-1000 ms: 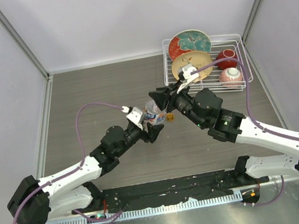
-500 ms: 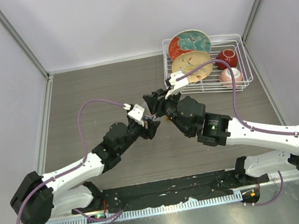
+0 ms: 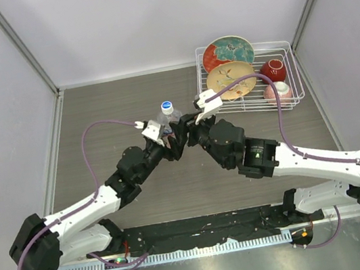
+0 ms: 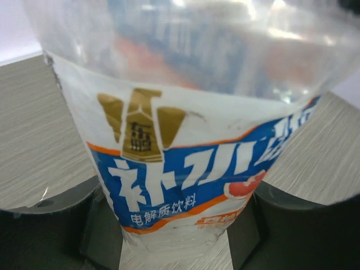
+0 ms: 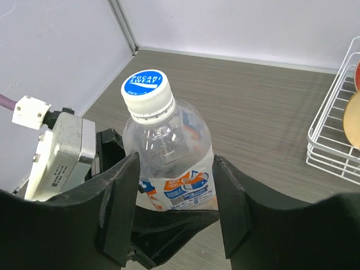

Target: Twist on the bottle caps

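Observation:
A clear plastic bottle with a blue, white and orange label is held upright above the table. Its white cap with a blue top sits on the neck. In the left wrist view my left gripper is shut on the bottle near its base, one dark finger on each side. In the right wrist view my right gripper is open and holds nothing. Its fingers stand just short of the bottle, below the cap. From above, the right gripper is right beside the left gripper.
A white wire rack at the back right holds two patterned plates, a red bowl and a pink-and-white bowl. Its corner shows in the right wrist view. Grey walls enclose the wood-grain table.
My right gripper has opened, so the capped bottle now is in plain view. The left arm has shifted slightly toward the back, still holding the bottle.

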`<state>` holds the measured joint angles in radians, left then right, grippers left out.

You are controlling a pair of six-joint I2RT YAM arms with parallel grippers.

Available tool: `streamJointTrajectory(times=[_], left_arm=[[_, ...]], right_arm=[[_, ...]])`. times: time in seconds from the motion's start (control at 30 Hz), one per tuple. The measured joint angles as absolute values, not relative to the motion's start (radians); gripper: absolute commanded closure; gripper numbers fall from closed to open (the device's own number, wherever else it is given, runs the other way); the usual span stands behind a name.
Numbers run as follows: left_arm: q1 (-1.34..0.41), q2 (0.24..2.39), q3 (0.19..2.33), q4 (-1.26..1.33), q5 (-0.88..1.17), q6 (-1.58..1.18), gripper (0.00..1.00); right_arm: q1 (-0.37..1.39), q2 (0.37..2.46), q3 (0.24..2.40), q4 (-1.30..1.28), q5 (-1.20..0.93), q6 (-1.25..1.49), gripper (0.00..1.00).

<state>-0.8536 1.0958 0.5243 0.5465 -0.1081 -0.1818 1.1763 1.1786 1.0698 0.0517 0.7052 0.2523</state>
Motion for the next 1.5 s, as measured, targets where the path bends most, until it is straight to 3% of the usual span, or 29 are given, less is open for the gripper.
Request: streamJointTrajectory(times=[0.23,0.43,0.67,0.93,1.23,1.5], left_arm=[[-0.844,1.055,0.524,0.567,-0.066,-0.233,1.0],[-0.83,1.026,0.519,0.568,-0.002,-0.258,1.0],[-0.807,1.018,0.519,0.548,0.147,-0.277,0.96],[-0.801,1.0,0.518,0.519,0.411,-0.249,0.94],[-0.798,1.0,0.518,0.503,0.609,-0.224,1.0],[-0.798,1.004,0.519,0.505,0.663,-0.229,1.0]], right_arm=[[1.18,1.172,1.161,-0.033,0.659,0.226,0.36],[1.132,1.129,1.243,-0.161,0.441,0.184,0.34],[0.782,1.095,1.382,-0.381,-0.261,0.105,0.31],[0.628,1.147,1.446,-0.477,-0.724,0.037,0.31],[0.611,1.181,1.46,-0.418,-0.974,0.04,0.32],[0.611,1.187,1.37,-0.21,-1.079,0.158,0.4]])
